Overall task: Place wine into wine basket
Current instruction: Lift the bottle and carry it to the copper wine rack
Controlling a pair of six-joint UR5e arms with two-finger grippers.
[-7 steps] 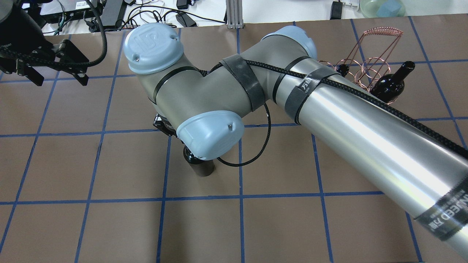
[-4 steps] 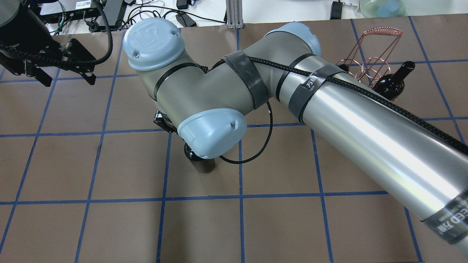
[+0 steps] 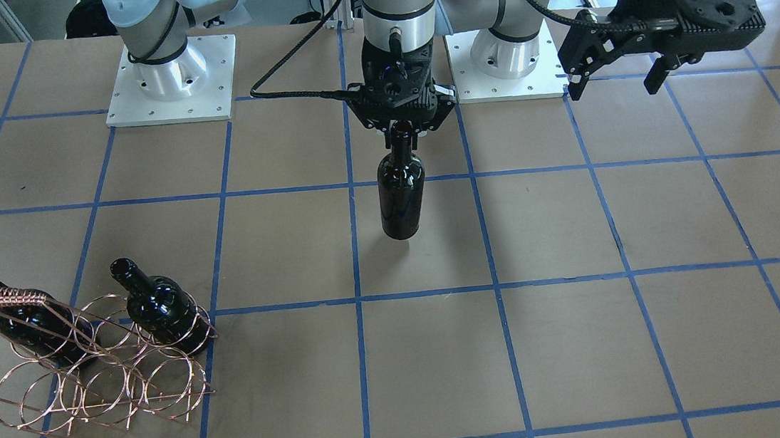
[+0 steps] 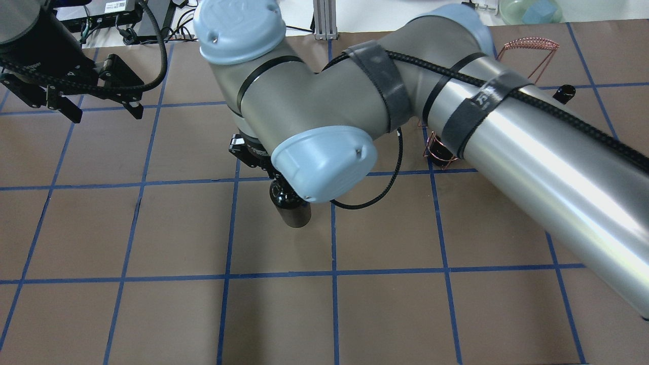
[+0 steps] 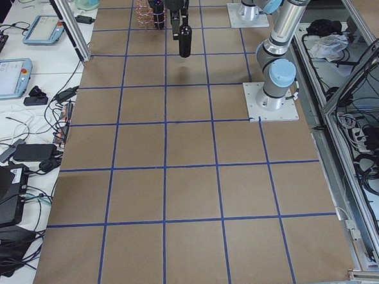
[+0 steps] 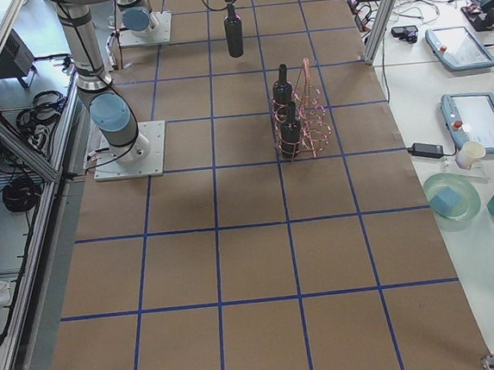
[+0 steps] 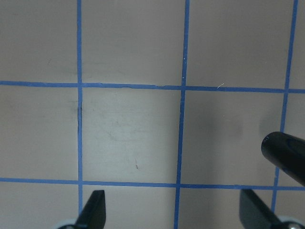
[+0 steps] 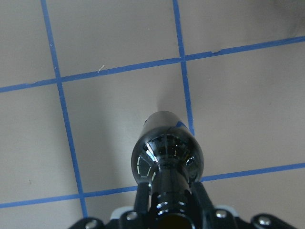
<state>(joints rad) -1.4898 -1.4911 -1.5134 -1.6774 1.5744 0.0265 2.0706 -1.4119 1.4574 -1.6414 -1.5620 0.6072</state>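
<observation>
My right gripper [image 3: 401, 126] is shut on the neck of a glossy near-black wine bottle [image 3: 402, 196]. The bottle hangs upright above the middle of the table. In the right wrist view the bottle [image 8: 167, 152] hangs straight below the fingers [image 8: 143, 200]. In the overhead view the bottle [image 4: 291, 208] pokes out from under the right wrist. The copper wire wine basket [image 3: 97, 376] stands on the robot's right side, with two like bottles [image 3: 159, 305] in its rings. My left gripper [image 3: 616, 79] is open and empty, well apart from the bottle.
The brown table [image 3: 587, 336] carries a grid of blue tape. In the overhead view the right arm [image 4: 507, 142] hides most of the basket; only its woven top strip [image 4: 530, 44] and parts of some rings show. Cables and devices lie past the table's far edge [image 4: 152, 20].
The right arm has risen and swung toward the basket side with the bottle, and now covers most of the basket in the overhead view. The left gripper has drifted slightly inward.
</observation>
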